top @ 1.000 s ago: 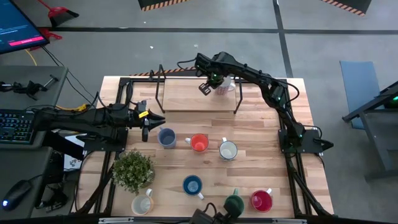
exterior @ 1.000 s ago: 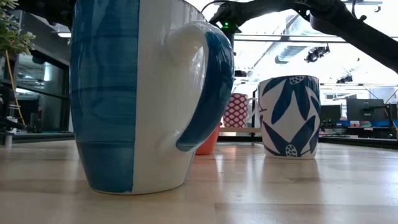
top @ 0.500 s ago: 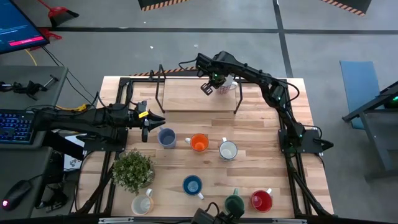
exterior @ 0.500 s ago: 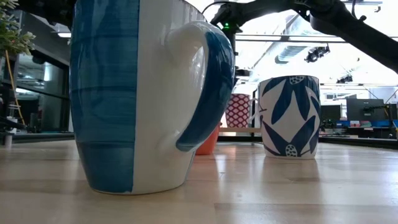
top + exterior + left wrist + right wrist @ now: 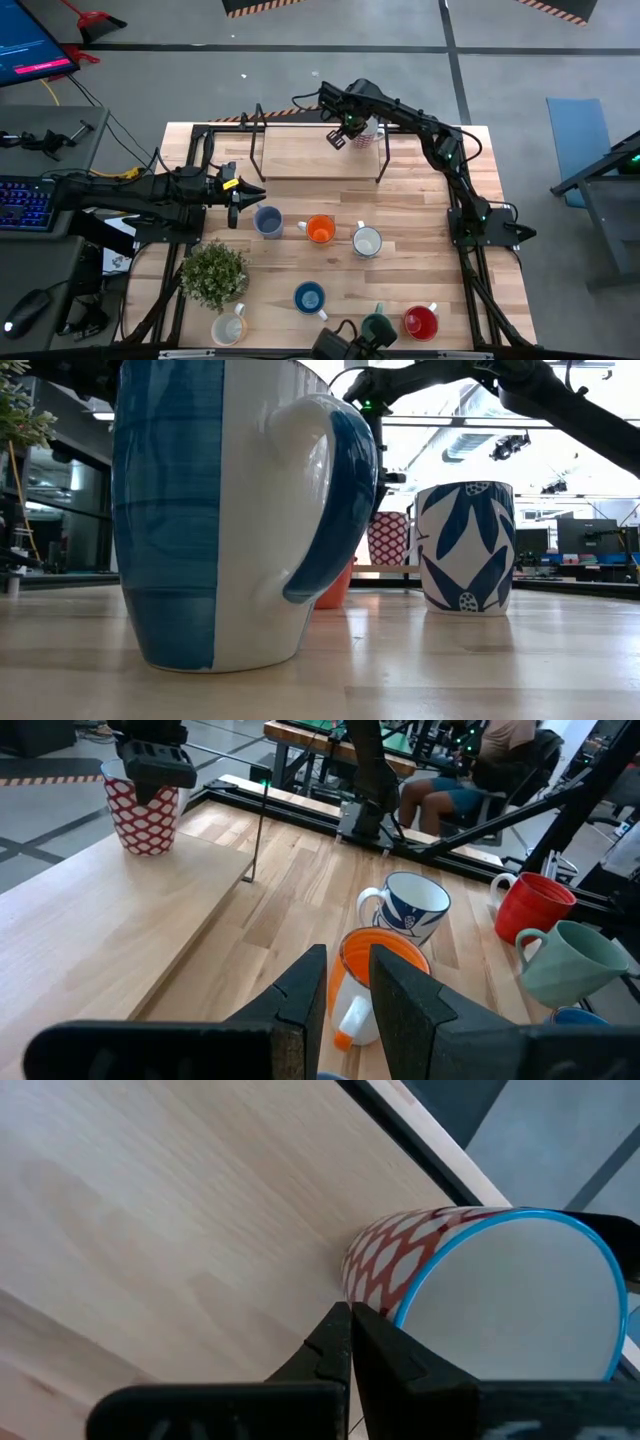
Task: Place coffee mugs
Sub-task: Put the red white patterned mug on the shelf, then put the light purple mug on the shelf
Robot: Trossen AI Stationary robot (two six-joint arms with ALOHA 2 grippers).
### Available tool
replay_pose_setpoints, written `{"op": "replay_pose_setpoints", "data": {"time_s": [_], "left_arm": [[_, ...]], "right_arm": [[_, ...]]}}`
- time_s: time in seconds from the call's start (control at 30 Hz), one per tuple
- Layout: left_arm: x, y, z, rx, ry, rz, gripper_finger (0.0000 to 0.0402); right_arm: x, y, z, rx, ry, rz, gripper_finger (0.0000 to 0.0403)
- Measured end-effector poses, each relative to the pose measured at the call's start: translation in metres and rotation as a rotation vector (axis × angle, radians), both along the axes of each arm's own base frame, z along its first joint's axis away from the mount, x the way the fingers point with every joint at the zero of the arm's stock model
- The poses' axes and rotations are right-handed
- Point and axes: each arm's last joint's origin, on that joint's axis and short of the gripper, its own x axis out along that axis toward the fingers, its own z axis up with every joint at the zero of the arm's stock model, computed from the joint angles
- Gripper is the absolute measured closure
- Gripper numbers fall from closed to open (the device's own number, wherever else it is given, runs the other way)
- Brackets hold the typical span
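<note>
Patterned mug (image 5: 363, 133) (white, red lattice, blue rim) sits on the raised shelf (image 5: 300, 160) at the table's (image 5: 440, 270) 1 o'clock, near the shelf's back right corner; also seen in left wrist view (image 5: 145, 810), right wrist view (image 5: 480, 1280) and far off in low view (image 5: 388, 538). Right gripper (image 5: 342, 133) is at the mug's 9 o'clock side, fingers pressed together at its outer wall, just beside the rim; contact can't be told, nothing pinched between them. On the table below the shelf, a row: grey-blue mug (image 5: 267, 221) at 9, orange mug (image 5: 320, 230) mid, white mug (image 5: 367, 241) at 3. Front row: cream mug (image 5: 229, 329) at 7, blue mug (image 5: 309, 298) at 6, green mug (image 5: 376, 327) and red mug (image 5: 420, 322) at 5, these two near each other. Plant (image 5: 214, 274) at 8, just behind the cream mug. Left gripper (image 5: 248, 194) waits at 9, just beside the grey-blue mug, fingers slightly spread, empty.
</note>
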Motion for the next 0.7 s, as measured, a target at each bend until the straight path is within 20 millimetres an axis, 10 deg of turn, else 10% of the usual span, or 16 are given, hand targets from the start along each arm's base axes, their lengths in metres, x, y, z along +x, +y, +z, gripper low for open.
{"op": "replay_pose_setpoints", "data": {"time_s": [0.43, 0.7], "left_arm": [[0.000, 0.000, 0.000, 0.000, 0.001, 0.000, 0.0330], [0.000, 0.000, 0.000, 0.001, 0.005, 0.001, 0.0330]], "right_arm": [[0.012, 0.012, 0.001, 0.033, -0.075, 0.060, 0.0401], [0.028, 0.077, 0.030, 0.172, -0.168, 0.288, 0.0401]]}}
